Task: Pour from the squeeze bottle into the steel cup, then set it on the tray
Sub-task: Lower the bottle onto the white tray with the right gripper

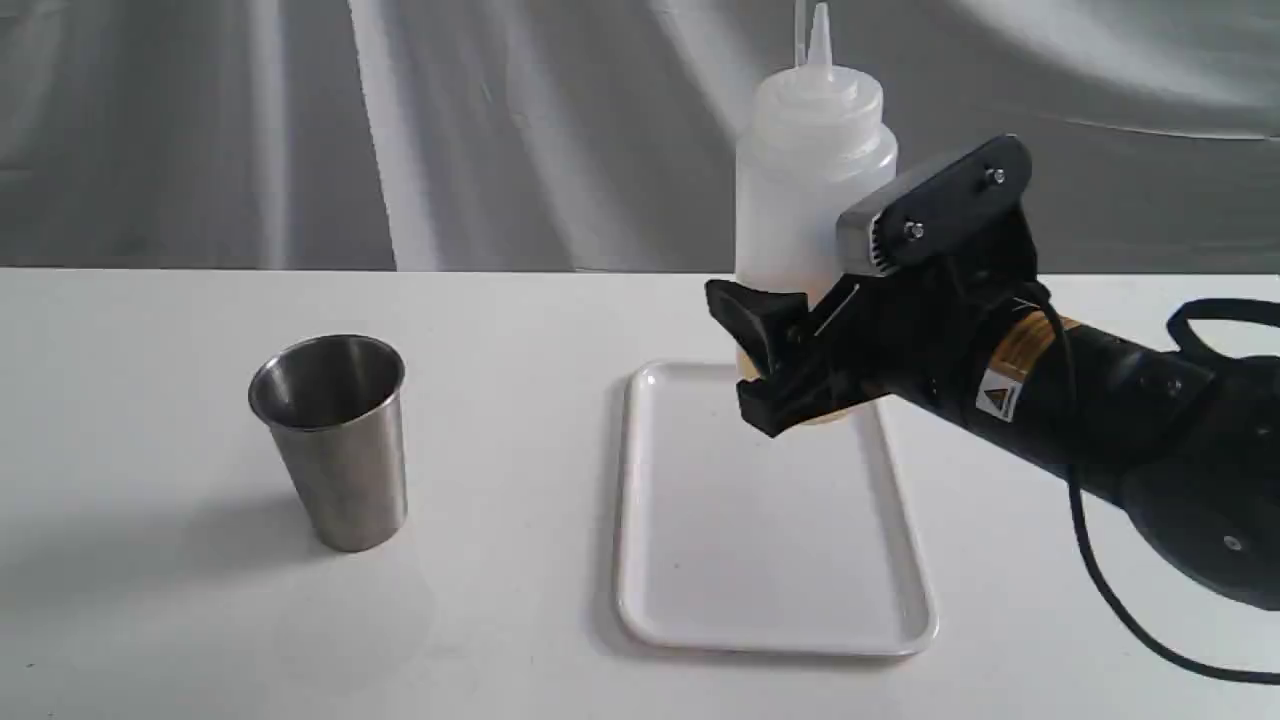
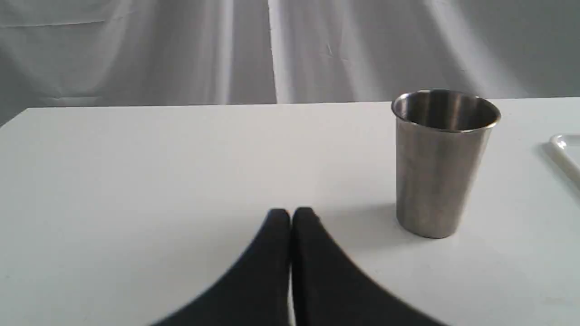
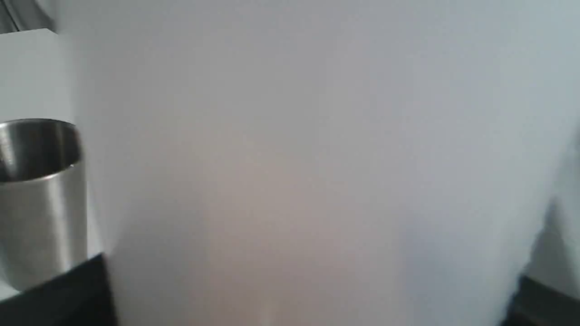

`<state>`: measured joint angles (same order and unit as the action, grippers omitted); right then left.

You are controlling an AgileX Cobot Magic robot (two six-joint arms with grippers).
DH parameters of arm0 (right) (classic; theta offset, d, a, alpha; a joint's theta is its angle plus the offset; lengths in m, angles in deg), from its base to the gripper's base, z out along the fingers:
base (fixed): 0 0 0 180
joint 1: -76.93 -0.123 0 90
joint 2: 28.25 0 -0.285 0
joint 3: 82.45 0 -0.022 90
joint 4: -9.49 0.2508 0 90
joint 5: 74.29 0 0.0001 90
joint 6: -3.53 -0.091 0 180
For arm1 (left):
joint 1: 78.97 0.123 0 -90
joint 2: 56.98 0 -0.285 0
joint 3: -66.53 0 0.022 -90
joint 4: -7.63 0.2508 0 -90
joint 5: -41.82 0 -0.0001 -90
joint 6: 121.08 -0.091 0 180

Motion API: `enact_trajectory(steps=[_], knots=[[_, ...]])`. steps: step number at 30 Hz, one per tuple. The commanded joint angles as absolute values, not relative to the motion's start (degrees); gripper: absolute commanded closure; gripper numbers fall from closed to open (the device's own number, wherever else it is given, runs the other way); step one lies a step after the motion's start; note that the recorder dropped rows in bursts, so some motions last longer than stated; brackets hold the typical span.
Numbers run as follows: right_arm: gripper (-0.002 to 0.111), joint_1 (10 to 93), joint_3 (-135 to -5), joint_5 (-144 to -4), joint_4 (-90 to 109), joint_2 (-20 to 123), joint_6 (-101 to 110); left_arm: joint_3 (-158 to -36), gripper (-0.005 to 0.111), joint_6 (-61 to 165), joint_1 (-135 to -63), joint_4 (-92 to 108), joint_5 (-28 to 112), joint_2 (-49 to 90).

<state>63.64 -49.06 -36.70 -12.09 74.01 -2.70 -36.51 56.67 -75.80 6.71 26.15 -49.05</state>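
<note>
The squeeze bottle (image 1: 810, 180) is held upright in the air above the far end of the white tray (image 1: 770, 540), with amber liquid showing at its base. My right gripper (image 1: 780, 345) reaches in from the right and is shut on the bottle's lower body. The translucent bottle wall (image 3: 317, 158) fills the right wrist view, with a black finger (image 3: 68, 294) against each side. The steel cup (image 1: 335, 440) stands upright on the table left of the tray, away from the bottle. My left gripper (image 2: 290, 215) is shut and holds nothing; it hangs low over the table, with the cup (image 2: 442, 163) a short way off.
The table is white, with a grey curtain behind its far edge. A black cable (image 1: 1120, 600) hangs from the right arm to the table on the tray's right. One tray corner (image 2: 566, 149) shows at the edge of the left wrist view.
</note>
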Motion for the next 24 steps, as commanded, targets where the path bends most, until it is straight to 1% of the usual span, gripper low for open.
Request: enact_trajectory(steps=[1, 7, 15, 24], knots=[[0.108, 64.3, -48.1, -30.1, -14.5, 73.1, -4.2, -36.3, 0.107, 56.8, -76.3, 6.7, 26.6, -49.2], [0.108, 64.3, -46.7, -27.0, -14.1, 73.9, -4.2, -36.3, 0.107, 56.8, -76.3, 6.7, 26.6, -49.2], [0.108, 64.3, -46.6, -20.0, -13.9, 80.2, -3.5, -36.3, 0.107, 57.0, -76.3, 6.7, 26.6, -49.2], [0.108, 64.3, -46.7, -10.0, -5.3, 88.9, -0.9, -36.3, 0.107, 56.8, -76.3, 6.7, 26.6, -49.2]])
